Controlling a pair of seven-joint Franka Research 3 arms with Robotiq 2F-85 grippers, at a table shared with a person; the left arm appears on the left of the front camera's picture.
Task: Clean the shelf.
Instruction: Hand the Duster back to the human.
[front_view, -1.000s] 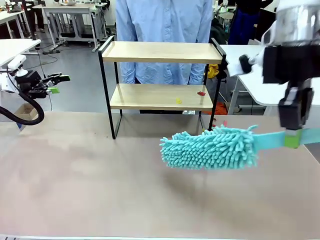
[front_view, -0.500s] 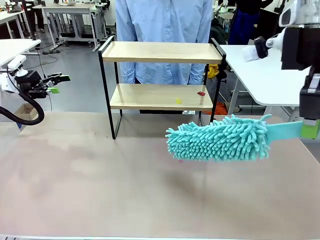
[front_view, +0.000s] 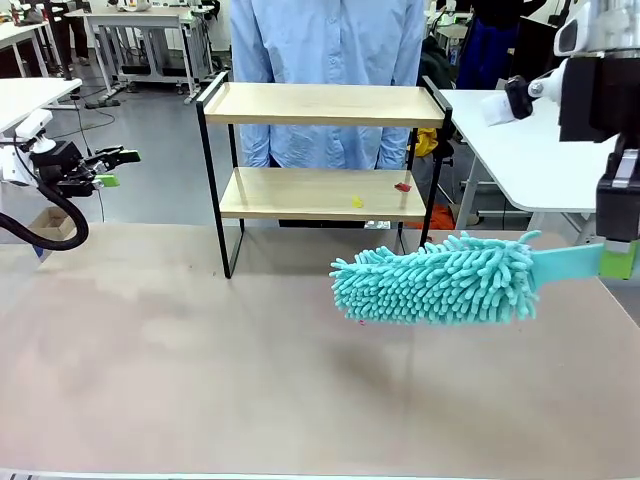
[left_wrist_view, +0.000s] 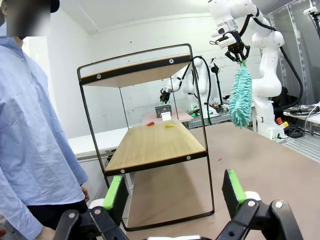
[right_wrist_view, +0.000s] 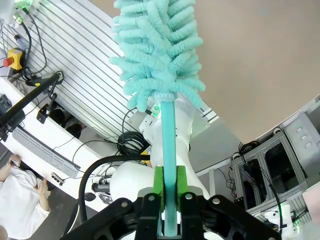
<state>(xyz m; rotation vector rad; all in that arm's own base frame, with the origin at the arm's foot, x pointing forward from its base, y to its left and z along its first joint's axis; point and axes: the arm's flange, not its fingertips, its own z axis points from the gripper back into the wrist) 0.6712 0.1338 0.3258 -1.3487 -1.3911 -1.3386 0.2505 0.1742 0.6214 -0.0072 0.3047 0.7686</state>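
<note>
Two boards make the shelf, one above the other in a thin black frame, and it stands at the far side of the table, in the middle. On the lower board lie two small bits: one yellow bit and one red bit, near each other toward the right end. The upper board looks bare.

One duster with a fluffy turquoise head is in the scene. The right gripper holds it by the flat turquoise handle, the two green pads pressed on both sides of the handle. The head hangs above the table, in front of the right leg of the shelf and lower than the lower board, not touching them.

The left gripper hovers at the left edge, well apart from the shelf, with its fingers spread wide and nothing between them. In its own view the shelf stands just ahead.

One person in a light blue shirt stands just behind the shelf.

The table top is plain beige-brown. White tables stand to the right and left, and more desks are further back on a grey floor.
</note>
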